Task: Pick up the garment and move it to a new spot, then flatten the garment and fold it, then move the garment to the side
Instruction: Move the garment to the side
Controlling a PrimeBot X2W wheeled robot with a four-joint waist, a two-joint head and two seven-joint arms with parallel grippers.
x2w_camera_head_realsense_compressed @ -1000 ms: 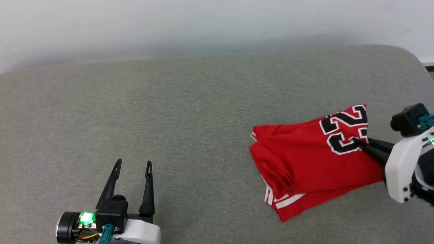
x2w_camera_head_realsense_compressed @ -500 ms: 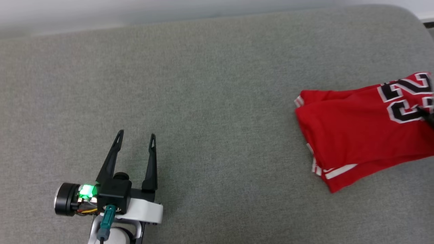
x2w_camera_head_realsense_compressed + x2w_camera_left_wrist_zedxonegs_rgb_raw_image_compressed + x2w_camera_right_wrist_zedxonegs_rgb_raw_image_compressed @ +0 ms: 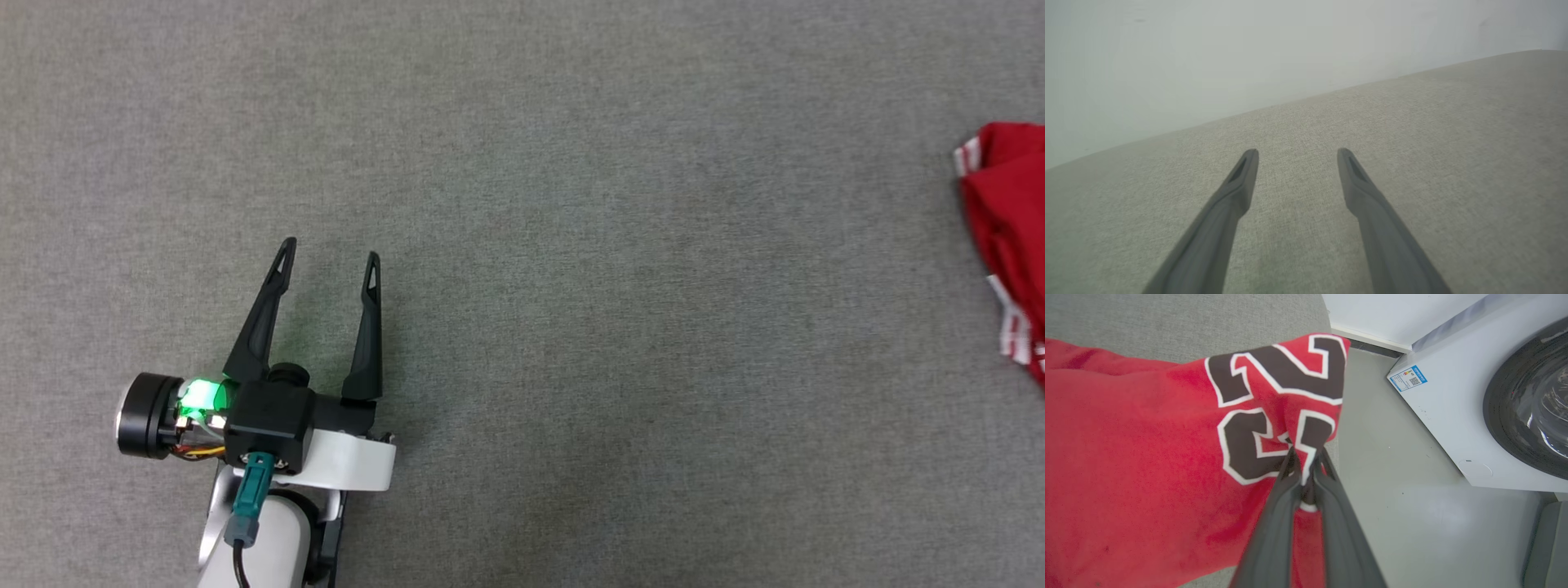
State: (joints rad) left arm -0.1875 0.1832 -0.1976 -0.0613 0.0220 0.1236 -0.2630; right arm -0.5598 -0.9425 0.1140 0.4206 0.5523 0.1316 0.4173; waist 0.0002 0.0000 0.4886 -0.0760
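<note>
Grey woven upholstery is seen from above, spreading across the whole head view. In the left wrist view it ends at a pale plain wall.

One garment is counted, along with two grippers and one white washing machine.

In the head view the garment is cut off by the right edge. Just a red strip with white striped trim is seen there, well apart from the left gripper. In the right wrist view the garment is spread over the grey upholstery near its edge, beside a pale floor. Large dark numerals outlined in white are printed on it. They are creased by a fold and cannot be read with certainty. The washing machine's dark round door is cut off at the right edge, and the small blue label is too small to read.

The left gripper is held wide apart above the bare upholstery, with nothing between its two dark fingers; the same spread is seen in its own wrist view. The right gripper is closed narrowly, and a fold of the garment at the numerals is pinched between its fingers.
</note>
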